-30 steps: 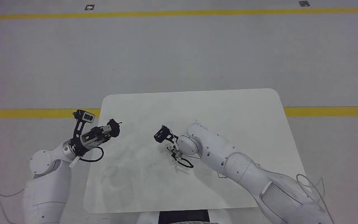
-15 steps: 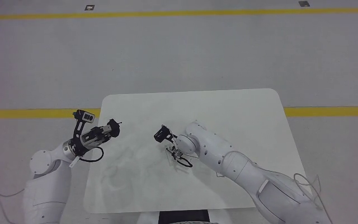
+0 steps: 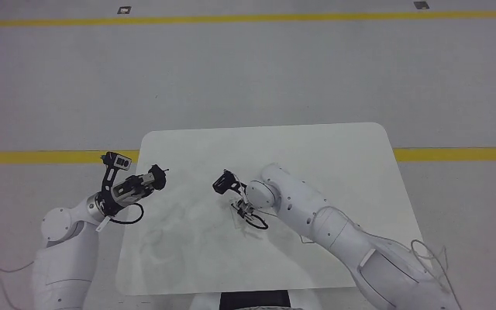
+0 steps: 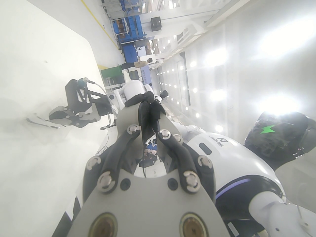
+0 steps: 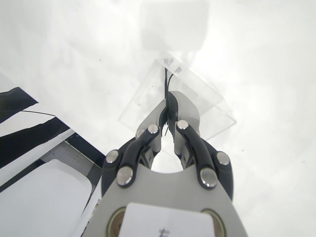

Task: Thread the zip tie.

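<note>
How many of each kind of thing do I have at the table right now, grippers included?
Grippers: 2, the left gripper and the right gripper
Black zip tie: 1
Clear plate: 1
White table: 1
Total: 5

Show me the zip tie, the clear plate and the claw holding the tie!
zip tie (image 5: 165,83): right wrist view, its thin black strap.
clear plate (image 5: 205,94): right wrist view, its flat face.
right claw (image 5: 168,98): right wrist view, between its fingertips.

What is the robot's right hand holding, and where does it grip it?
The right gripper pinches a thin black plastic zip tie partway along its strap. The free end pokes out past the fingertips, over a clear plastic block.
</note>
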You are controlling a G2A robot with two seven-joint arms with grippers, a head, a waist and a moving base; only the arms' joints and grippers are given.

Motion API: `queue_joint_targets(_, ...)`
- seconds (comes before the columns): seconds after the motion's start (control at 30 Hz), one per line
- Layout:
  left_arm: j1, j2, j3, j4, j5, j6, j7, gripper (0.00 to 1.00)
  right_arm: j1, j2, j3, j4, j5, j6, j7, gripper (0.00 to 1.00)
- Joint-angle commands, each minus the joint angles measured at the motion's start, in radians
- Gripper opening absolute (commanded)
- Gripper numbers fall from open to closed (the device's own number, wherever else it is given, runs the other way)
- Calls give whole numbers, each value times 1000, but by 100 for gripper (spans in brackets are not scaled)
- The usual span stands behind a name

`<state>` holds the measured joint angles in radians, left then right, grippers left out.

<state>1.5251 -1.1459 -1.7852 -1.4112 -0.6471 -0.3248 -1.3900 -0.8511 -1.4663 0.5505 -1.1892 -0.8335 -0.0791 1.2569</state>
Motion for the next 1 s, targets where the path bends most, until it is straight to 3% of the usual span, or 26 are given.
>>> queue_joint_targets(0.0, 0, 0, 0, 0, 0, 0, 0, 0, -9, 11, 23, -28, 8, -11, 19, 0)
queue_joint_targets(0.2, 0, 0, 0, 0, 0, 0, 0, 0, -51, 50, 117, -135, 44, -50, 47, 0)
queue_joint_targets(0.47, 0, 0, 0, 0, 0, 0, 0, 0, -188, 115, 327, -301, 183, -135, -41, 0)
queue_joint_targets(0.63, 0, 0, 0, 0, 0, 0, 0, 0, -249, 132, 411, -331, 299, -187, -155, 0)
queue_joint_targets(0.73, 0, 0, 0, 0, 0, 0, 0, 0, -267, 134, 434, -313, 413, -247, -207, 0)
queue_joint_targets(0.97, 0, 0, 0, 0, 0, 0, 0, 0, -267, 134, 434, -313, 413, -247, -207, 0)
